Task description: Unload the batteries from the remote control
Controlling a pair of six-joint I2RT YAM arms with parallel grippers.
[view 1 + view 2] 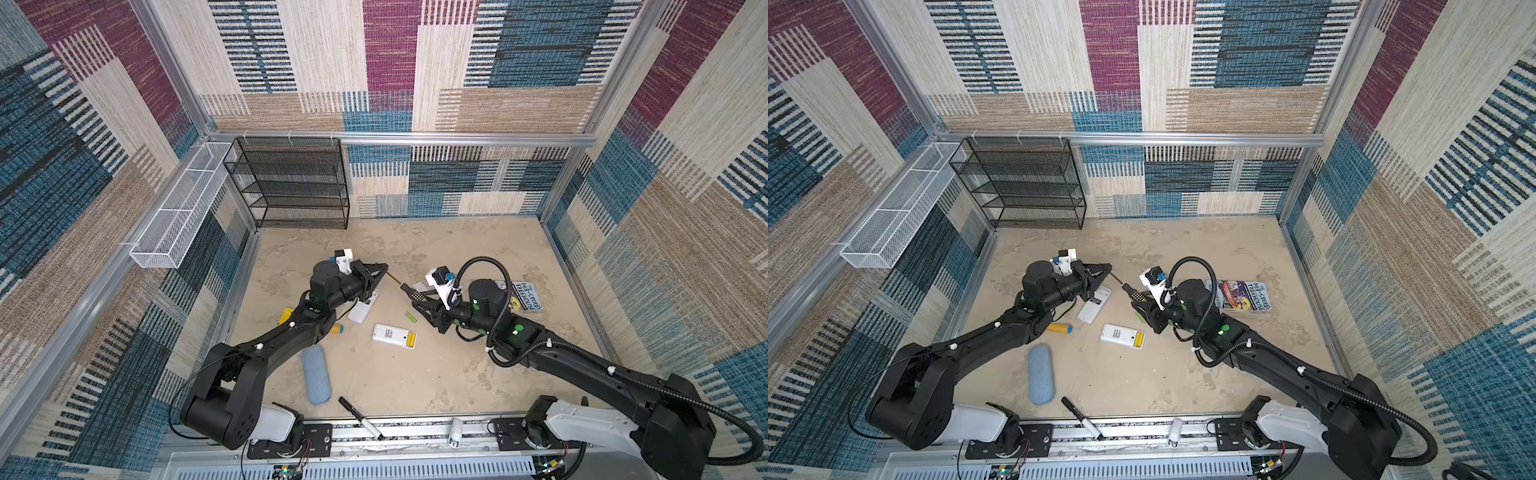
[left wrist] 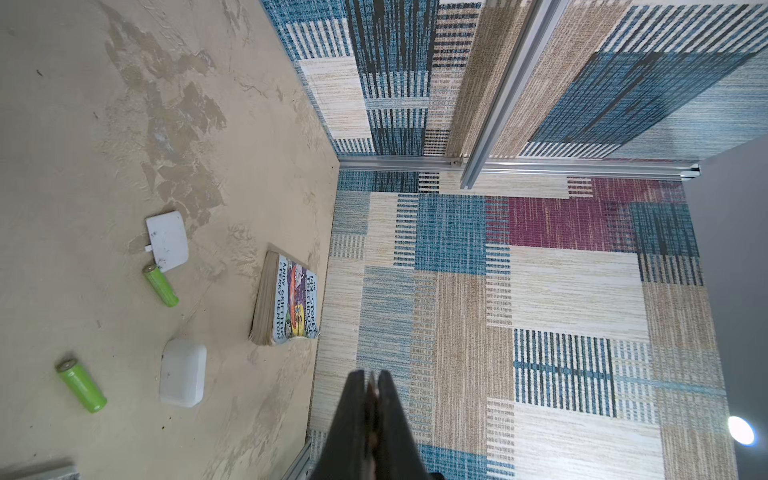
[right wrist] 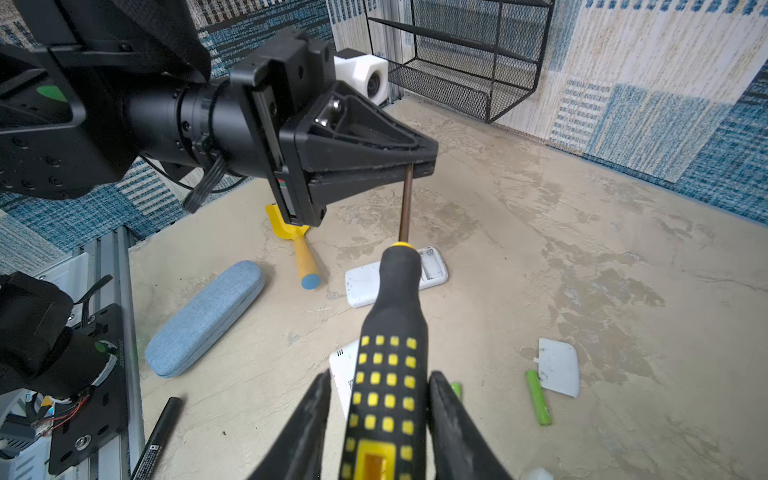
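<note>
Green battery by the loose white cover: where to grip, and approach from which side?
Grip it mid-barrel from above, pinching across its width. The green battery lies flat with both long sides free. One end sits right by the white cover, so an end-on pinch would be crowded.

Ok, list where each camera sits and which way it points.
Both top views: high over the near edge, looking down at the table and back wall; left arm and right arm show.
Left wrist: looks past the shut left gripper toward a wall corner and the book.
Right wrist: looks along the right gripper and screwdriver to the left gripper.
Shared: both wrist views show a green battery beside a white cover.
</note>
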